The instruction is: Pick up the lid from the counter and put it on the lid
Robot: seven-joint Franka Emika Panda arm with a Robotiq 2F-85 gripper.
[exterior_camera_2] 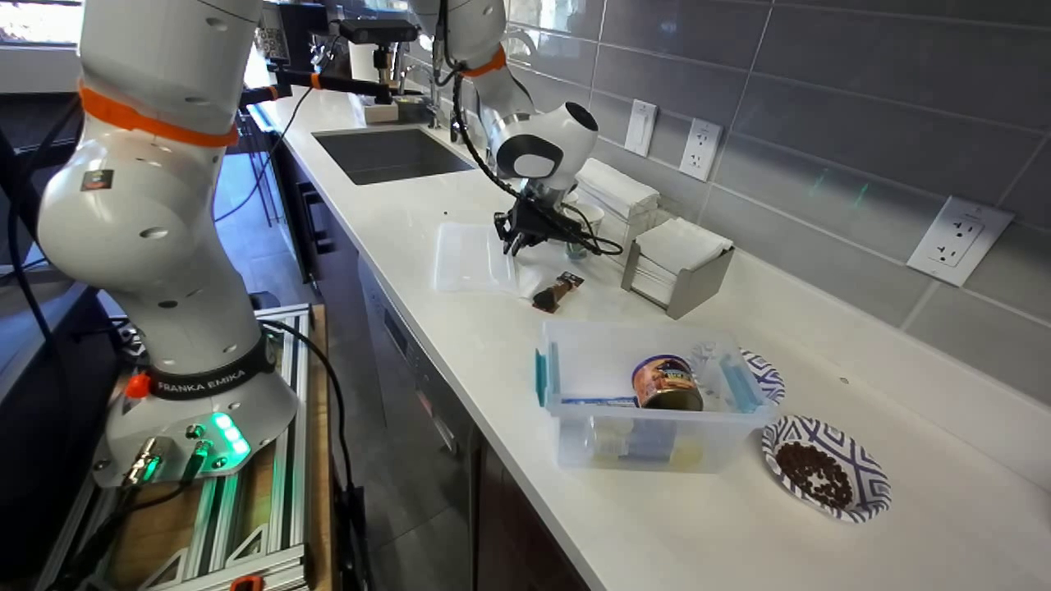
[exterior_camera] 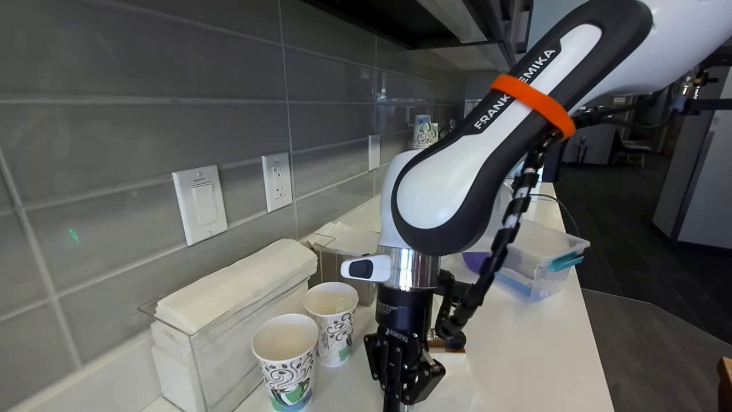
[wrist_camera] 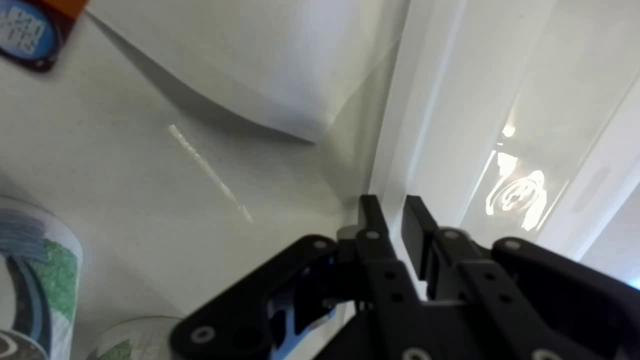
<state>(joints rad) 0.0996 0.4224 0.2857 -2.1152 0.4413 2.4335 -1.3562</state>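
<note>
The lid [exterior_camera_2: 474, 258] is a translucent white rectangle lying flat on the counter. In the wrist view, the lid [wrist_camera: 492, 95] fills the right side, with its raised rim running toward the fingertips. My gripper [wrist_camera: 391, 200] points down at the lid's edge. Its fingers stand a narrow gap apart, and the rim shows between and beyond them. I cannot tell whether they touch it. In an exterior view, my gripper [exterior_camera_2: 511, 245] is at the lid's wall-side edge. A clear container [exterior_camera_2: 665, 413] with teal clips stands farther along the counter, uncovered, holding a can and other items.
Two patterned paper cups [exterior_camera: 285, 366] and a napkin holder [exterior_camera: 234, 286] stand by the wall. A brown packet [exterior_camera_2: 558, 291] and a white paper [wrist_camera: 250, 60] lie beside the lid. A second napkin holder [exterior_camera_2: 698, 283], a plate of beans [exterior_camera_2: 872, 484] and a sink [exterior_camera_2: 386, 156] also show.
</note>
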